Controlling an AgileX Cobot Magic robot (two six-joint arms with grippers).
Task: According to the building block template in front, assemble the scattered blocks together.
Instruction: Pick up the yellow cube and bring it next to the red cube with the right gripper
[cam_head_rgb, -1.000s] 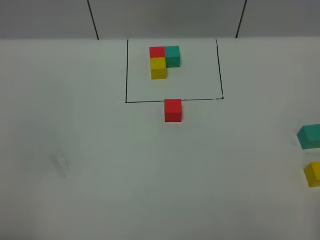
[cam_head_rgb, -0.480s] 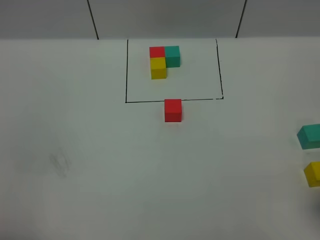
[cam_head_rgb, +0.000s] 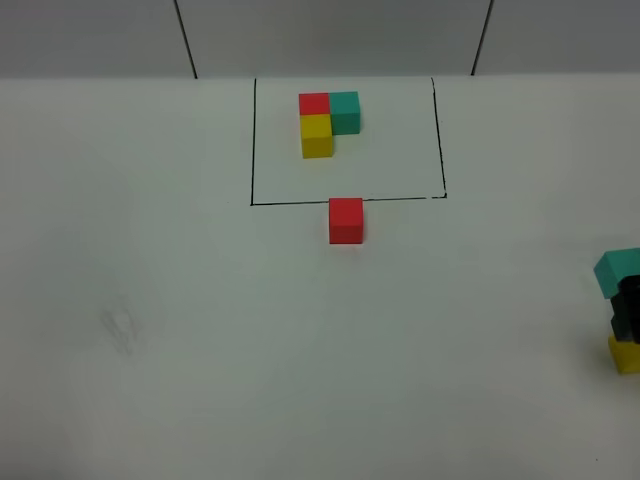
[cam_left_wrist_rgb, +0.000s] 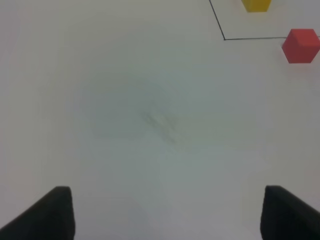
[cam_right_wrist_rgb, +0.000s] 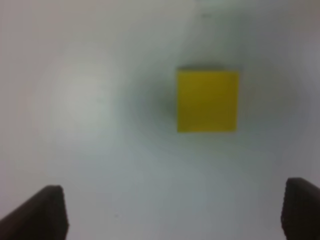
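The template (cam_head_rgb: 325, 118), an L of red, teal and yellow cubes, sits at 12 o'clock on the table (cam_head_rgb: 200, 330) inside a black outline (cam_head_rgb: 252, 150). The loose red cube (cam_head_rgb: 346, 220) stands just outside the outline's near line, toward 6 o'clock from the template. The loose teal cube (cam_head_rgb: 618, 270) and yellow cube (cam_head_rgb: 625, 355) lie at 3 to 4 o'clock, cut by the edge and apart from each other. Between them, what is probably the right gripper (cam_head_rgb: 628, 308) shows dark. In its wrist view the jaws are spread wide, with the yellow cube ahead of them, untouched. The left gripper (cam_left_wrist_rgb: 165, 210) hangs over the table, jaws also wide apart and holding nothing.
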